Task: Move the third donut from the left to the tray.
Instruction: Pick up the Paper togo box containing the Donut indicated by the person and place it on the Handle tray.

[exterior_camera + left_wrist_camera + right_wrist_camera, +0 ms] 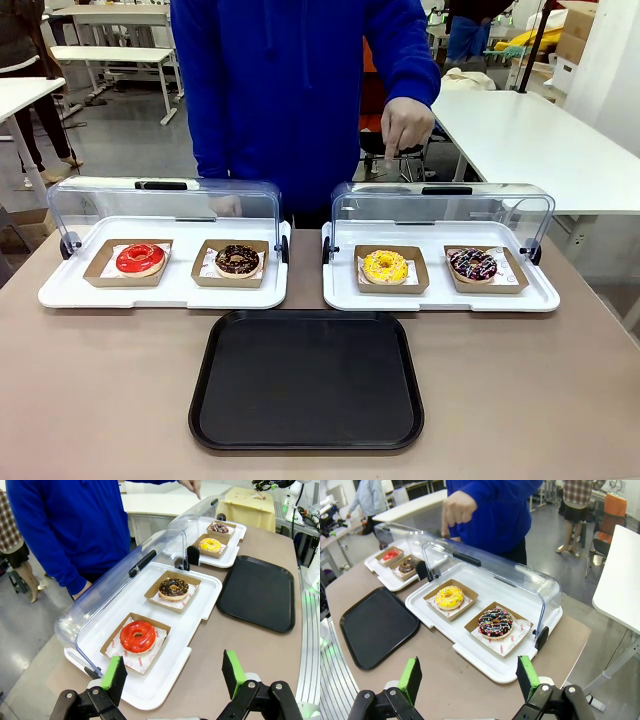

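The left gripper [175, 674] and right gripper [469, 674] hang spread wide, holding nothing, above the brown table [100, 400]. The yellow donut [385, 265] sits in the right white display tray [440, 298], just behind the black tray [305, 380]. White worktables [520, 130] fill the room beyond.

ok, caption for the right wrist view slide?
Open right hand faces the yellow donut in its open-lidded white display tray, next to a chocolate sprinkled donut; the black tray lies alongside.

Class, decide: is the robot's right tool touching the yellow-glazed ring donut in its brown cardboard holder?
Apart. The right wrist view shows the open right tool hovering, with bare brown tabletop between it and the yellow-glazed ring donut.
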Controlling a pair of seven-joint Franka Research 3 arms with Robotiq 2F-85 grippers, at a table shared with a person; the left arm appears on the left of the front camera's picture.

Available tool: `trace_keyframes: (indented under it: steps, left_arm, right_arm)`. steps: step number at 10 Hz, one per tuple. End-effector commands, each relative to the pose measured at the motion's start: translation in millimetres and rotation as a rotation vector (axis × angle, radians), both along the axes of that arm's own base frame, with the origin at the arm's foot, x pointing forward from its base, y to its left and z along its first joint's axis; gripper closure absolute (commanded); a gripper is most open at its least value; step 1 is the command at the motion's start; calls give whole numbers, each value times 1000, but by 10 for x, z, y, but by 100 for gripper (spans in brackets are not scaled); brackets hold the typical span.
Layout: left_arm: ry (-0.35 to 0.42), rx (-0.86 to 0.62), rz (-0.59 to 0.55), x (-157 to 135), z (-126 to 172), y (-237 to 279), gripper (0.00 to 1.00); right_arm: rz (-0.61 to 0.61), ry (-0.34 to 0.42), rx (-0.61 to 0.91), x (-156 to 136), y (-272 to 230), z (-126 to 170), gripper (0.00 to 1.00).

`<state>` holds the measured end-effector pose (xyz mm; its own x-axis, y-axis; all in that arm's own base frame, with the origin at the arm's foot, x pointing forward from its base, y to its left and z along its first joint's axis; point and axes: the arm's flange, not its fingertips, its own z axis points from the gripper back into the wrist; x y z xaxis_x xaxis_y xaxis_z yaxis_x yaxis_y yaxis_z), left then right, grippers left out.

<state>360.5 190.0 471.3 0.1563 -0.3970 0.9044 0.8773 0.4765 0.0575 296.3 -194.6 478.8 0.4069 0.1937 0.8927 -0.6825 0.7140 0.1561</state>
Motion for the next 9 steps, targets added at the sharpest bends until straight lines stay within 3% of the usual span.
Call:
trace_keyframes:
  steps: [1,9]
  left_arm:
    - [-4,-1,-8,-14,12,-3,0]
    - [-4,-1,-8,-14,12,-3,0]
  right_arm:
    - [8,-32,4,42,-14,17,0]
    - [8,-32,4,42,-14,17,0]
